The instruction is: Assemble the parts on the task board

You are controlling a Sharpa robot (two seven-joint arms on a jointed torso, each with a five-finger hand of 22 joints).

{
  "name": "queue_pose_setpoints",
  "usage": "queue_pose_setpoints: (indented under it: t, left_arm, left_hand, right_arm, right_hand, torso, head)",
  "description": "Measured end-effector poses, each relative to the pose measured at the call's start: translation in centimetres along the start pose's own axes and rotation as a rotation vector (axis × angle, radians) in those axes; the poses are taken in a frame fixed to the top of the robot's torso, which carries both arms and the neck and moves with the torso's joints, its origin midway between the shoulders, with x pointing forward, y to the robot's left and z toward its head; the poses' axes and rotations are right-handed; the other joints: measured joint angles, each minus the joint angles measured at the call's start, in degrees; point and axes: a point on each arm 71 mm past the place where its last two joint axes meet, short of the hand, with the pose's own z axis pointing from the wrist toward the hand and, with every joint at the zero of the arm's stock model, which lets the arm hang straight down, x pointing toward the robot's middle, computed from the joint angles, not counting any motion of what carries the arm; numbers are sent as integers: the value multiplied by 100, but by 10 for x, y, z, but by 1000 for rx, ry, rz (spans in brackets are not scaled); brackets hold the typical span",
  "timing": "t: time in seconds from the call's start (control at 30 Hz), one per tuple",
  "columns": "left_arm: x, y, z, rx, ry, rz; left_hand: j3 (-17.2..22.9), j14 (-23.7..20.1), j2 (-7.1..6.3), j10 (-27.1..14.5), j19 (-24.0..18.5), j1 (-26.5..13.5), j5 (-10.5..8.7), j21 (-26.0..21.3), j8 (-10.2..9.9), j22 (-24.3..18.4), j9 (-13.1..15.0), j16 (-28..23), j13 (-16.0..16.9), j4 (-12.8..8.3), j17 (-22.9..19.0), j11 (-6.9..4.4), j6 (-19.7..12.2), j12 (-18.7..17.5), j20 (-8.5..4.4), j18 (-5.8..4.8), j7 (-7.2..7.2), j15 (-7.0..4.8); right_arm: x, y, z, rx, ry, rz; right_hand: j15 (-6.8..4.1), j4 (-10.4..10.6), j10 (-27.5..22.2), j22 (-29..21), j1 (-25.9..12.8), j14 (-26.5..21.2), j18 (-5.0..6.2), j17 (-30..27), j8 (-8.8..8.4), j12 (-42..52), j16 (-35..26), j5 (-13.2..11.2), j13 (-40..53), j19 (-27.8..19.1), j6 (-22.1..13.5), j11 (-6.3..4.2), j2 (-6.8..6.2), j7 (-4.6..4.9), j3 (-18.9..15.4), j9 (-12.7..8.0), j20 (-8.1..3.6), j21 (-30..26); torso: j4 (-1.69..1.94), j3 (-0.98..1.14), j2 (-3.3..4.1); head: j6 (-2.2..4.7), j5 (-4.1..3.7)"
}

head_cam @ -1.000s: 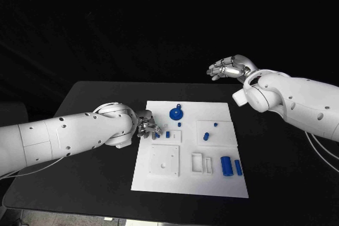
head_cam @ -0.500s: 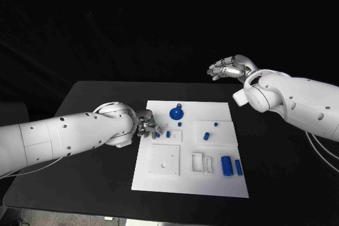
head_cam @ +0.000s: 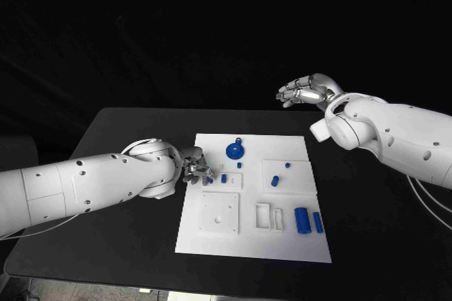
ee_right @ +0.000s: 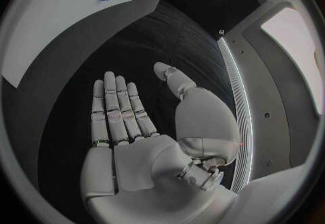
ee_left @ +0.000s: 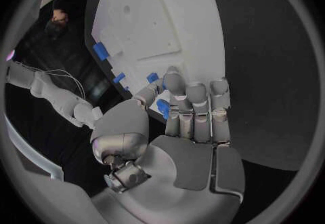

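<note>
Two hands are over the black table (head_cam: 113, 125), and I take the white task board (head_cam: 253, 242) as the landmark. The left hand (head_cam: 198, 170) is at the board's left edge, near its far half; in the left wrist view its fingers (ee_left: 196, 110) are curled and stay a little apart from the thumb, and this hand holds nothing above the board. The right hand (head_cam: 303, 90) is raised beyond the far right corner of the board, well apart from it; in the right wrist view its fingers (ee_right: 115, 107) are stretched out and apart, and it holds nothing. On the board, a blue gear (head_cam: 234, 149) lies near the far edge. A small blue peg (head_cam: 275, 181) stands in a square plate on the right side of the board. Two blue cylinders (head_cam: 308, 221) lie side by side near the right edge, toward the near end. A square plate with a hole (head_cam: 219, 213) sits on the board's left near part.
</note>
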Motion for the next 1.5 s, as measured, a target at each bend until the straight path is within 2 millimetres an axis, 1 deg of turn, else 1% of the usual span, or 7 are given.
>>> queue_pose_setpoints:
  t: [0.23, 0.37, 0.63, 0.7, 1.0, 1.1, 1.5]
  left_arm:
    - [3, 4, -4, 17, -20, -12]
    - [4, 3, -6, 35, -39, -19]
    - [1, 3, -8, 67, -102, -29]
    - [2, 2, -8, 72, -114, -28]
    - [4, 2, -9, 82, -147, -11]
    - [5, 2, -9, 84, -156, 4]
    - [10, 4, -5, 75, -158, 33]
  left_hand:
    - [0, 2, 0, 9, 0, 0, 0, 0, 0, 0, 0, 0, 0, 0, 3, 9, 1, 0, 0, 0, 1, 2]
    - [0, -11, 0, 9, 0, 0, -1, 0, 0, -1, 0, 0, 0, 0, 2, 10, 1, 0, 0, 0, 1, -11]
    - [0, -12, 8, 8, 1, 8, -12, 0, 0, 5, 0, 0, 0, -1, 1, 12, 2, 0, -1, 0, 2, -10]
    - [0, -12, 8, 4, 21, 8, -12, 0, 0, 4, -5, 0, 0, -1, 1, 8, 2, 0, -21, 0, 2, -10]
    - [-1, 0, 8, -15, 21, 8, -13, 0, 0, 4, -5, 0, 0, -1, 1, -9, 2, 0, -21, 0, 2, -22]
    - [-1, 9, 8, -16, 42, 8, -14, 0, 0, 9, -6, 0, 0, -1, 1, -8, 2, 0, 0, 1, 2, -30]
    - [-5, 18, -14, 2, 62, 31, 11, 0, 0, 9, -5, 0, 1, -5, 0, -24, 3, 23, -20, 1, 3, -22]
  right_arm:
    - [0, -2, -1, 3, -1, 0]
    - [0, -2, -1, 4, 0, 0]
    - [0, -4, -1, 7, 0, 1]
    - [0, -4, -1, 8, 0, 1]
    - [1, -5, -1, 10, 1, 2]
    - [1, -5, -1, 10, 1, 2]
    - [1, -5, -1, 10, 1, 2]
  right_hand:
    - [0, 0, 0, -1, 0, 0, 0, 0, 0, 0, 0, 22, -1, 0, 0, 0, 0, 0, 0, 0, 0, 0]
    - [0, 0, 0, -1, 0, 0, 0, -1, 0, 0, 0, 22, -1, 0, 0, 0, 0, 0, 0, 1, 0, 0]
    - [0, 16, 0, 4, 0, 0, 0, 5, 21, 22, 0, 22, -7, 0, 0, 0, 0, 0, -16, -5, 0, 0]
    - [0, 16, 0, 5, 0, 0, 0, 5, 21, 22, 0, 22, -7, 0, 0, 0, 0, 0, -16, -5, 0, 0]
    - [0, 16, 0, 4, 0, 0, 0, 10, 21, 22, 0, 44, -20, 0, 0, 0, 0, 0, -16, -5, 0, 0]
    - [0, 15, 0, 4, 0, 0, 0, 10, 21, 22, 0, 44, -20, 1, 0, 0, 0, 0, -16, -10, -1, 0]
    - [0, 31, 0, 9, 0, 0, 0, 10, 21, 22, 0, 44, -25, 1, 0, 0, 0, 0, 0, -10, -1, 0]
  torso:
    - [-1, -1, 0]
    - [-2, -4, 0]
    - [0, -4, 1]
    - [3, -4, 1]
    - [7, -3, -1]
    - [7, -1, -3]
    - [-7, -2, 0]
  head:
    - [-7, -2]
    - [-9, -4]
    - [-8, -7]
    - [-8, -7]
    - [-23, 14]
    - [-23, 24]
    - [-21, 41]
